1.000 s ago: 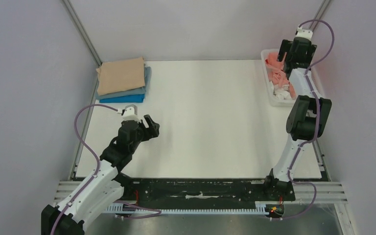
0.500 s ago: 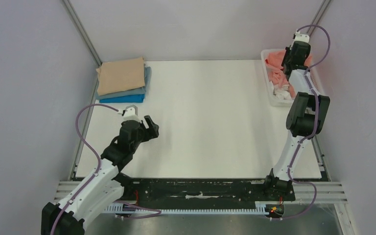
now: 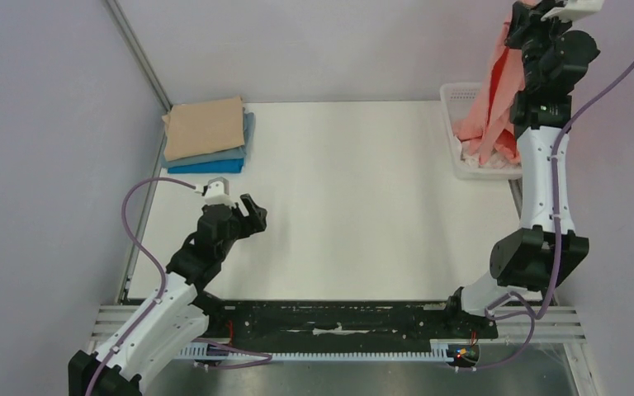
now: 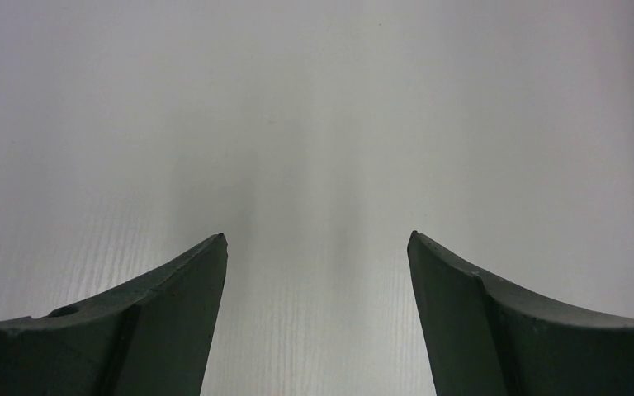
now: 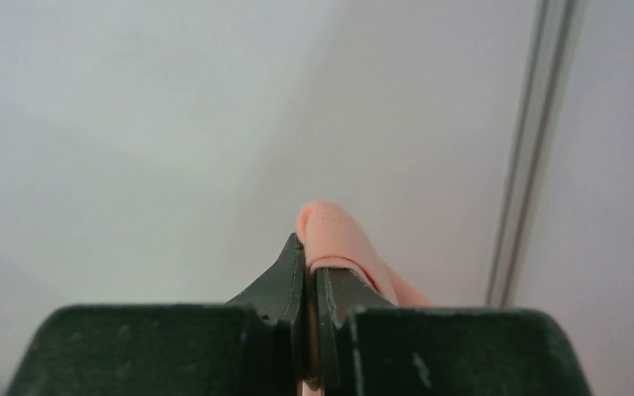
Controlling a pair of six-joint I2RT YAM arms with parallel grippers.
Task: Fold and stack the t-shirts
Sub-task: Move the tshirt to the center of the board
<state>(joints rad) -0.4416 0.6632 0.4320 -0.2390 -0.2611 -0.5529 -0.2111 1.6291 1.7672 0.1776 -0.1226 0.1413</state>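
Note:
High at the back right, my right gripper (image 3: pixel 522 25) is shut on the salmon-pink t-shirt (image 3: pixel 495 99), which hangs down in a long drape into the white basket (image 3: pixel 454 157). The right wrist view shows a pink fold (image 5: pixel 334 235) pinched between the fingertips (image 5: pixel 311 264). A stack of folded t-shirts sits at the back left: tan (image 3: pixel 205 126) on top, grey-blue (image 3: pixel 243 147) under it, bright blue (image 3: pixel 206 167) at the bottom. My left gripper (image 3: pixel 256 213) hovers open over the bare table (image 4: pixel 314 124), with nothing between its fingers (image 4: pixel 190 280).
The white mesh basket stands at the table's back right corner with more pink and white cloth (image 3: pixel 472 153) inside. Grey walls close in the sides and back. A metal rail (image 3: pixel 338 318) runs along the near edge.
My right gripper shut on the salmon-pink shirt in the basket and rose high, pulling the cloth up into a hanging drape. The left arm has barely moved.

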